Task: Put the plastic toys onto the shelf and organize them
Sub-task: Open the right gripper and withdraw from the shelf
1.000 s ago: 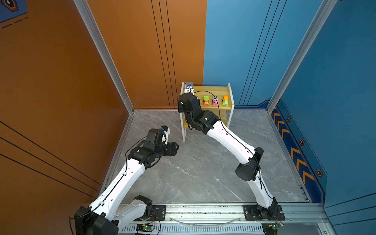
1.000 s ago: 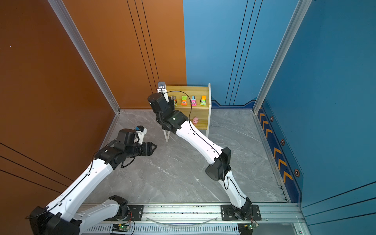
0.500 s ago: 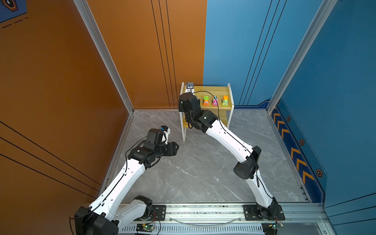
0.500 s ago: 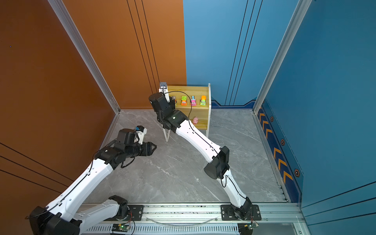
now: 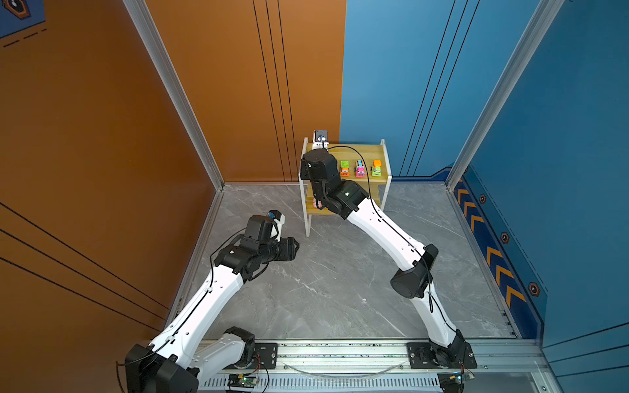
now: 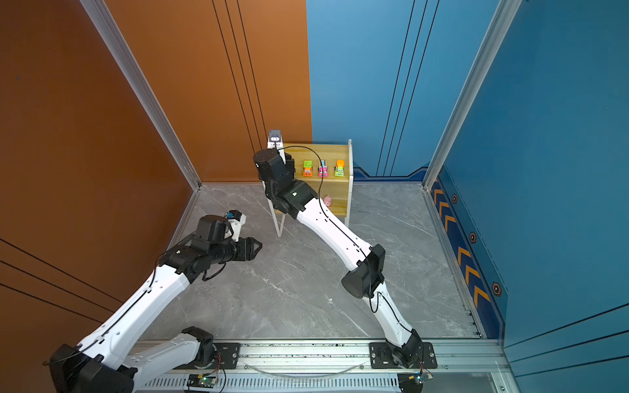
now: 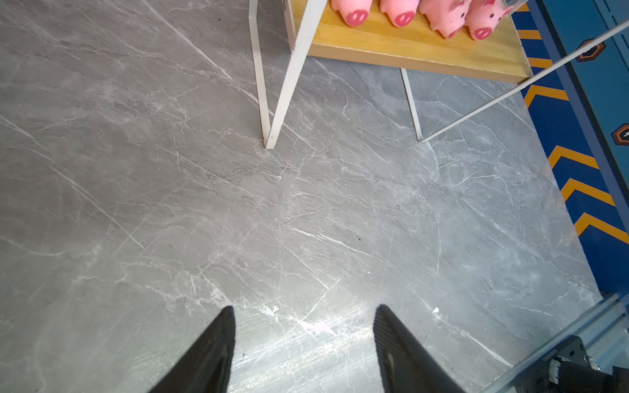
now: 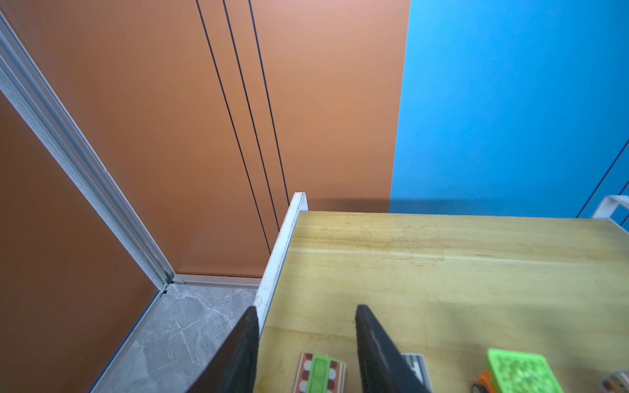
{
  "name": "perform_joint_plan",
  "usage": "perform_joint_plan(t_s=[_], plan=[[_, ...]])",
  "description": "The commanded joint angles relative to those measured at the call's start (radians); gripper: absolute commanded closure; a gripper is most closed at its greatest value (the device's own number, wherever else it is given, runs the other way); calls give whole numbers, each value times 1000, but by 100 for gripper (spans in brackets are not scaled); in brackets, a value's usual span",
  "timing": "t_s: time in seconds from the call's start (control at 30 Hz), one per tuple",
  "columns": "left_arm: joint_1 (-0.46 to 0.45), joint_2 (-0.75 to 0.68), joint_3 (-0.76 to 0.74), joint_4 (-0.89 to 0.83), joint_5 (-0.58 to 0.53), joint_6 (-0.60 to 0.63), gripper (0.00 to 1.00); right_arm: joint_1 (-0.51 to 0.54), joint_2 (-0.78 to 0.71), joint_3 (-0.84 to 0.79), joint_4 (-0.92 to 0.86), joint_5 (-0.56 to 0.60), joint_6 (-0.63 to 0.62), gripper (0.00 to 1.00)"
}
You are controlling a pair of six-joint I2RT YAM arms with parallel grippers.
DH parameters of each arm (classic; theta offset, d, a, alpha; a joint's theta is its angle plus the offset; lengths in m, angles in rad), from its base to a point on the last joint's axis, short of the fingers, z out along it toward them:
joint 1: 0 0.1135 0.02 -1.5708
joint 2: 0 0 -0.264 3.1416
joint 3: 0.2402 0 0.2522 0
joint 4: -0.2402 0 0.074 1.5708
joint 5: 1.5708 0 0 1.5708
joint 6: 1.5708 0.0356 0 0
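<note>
Looking from your side, you first meet the left gripper (image 7: pixel 303 309) over the grey floor (image 7: pixel 170 204), its fingers spread with nothing between them. Further away, four pink pigs (image 7: pixel 400 12) stand in a row on the lower board of the shelf (image 5: pixel 374 151). On the upper board you see five cars (image 5: pixel 359 169) along the front edge. At the front left corner, the right gripper (image 8: pixel 306 308) has its fingers apart on both sides of a green-roofed car (image 8: pixel 320 372).

orange wall (image 5: pixel 85 136) | blue wall (image 5: pixel 561 136) | grey marble floor (image 5: pixel 323 289) | aluminium posts (image 5: pixel 175 95) | orange chevron skirting (image 5: pixel 494 255)
</note>
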State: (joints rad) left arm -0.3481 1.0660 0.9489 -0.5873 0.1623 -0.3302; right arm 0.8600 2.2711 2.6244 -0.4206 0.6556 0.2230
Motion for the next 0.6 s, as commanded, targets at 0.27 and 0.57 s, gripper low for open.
perform_joint_plan(t_s=[0.27,0.57], plan=[[22,2,-8,-1,-37,13,22,53,-404,-342,244,30,-306,18],[174,-125,-149,245,-403,-118,2,-301,-1230,-1576,437,-77,-178,0]])
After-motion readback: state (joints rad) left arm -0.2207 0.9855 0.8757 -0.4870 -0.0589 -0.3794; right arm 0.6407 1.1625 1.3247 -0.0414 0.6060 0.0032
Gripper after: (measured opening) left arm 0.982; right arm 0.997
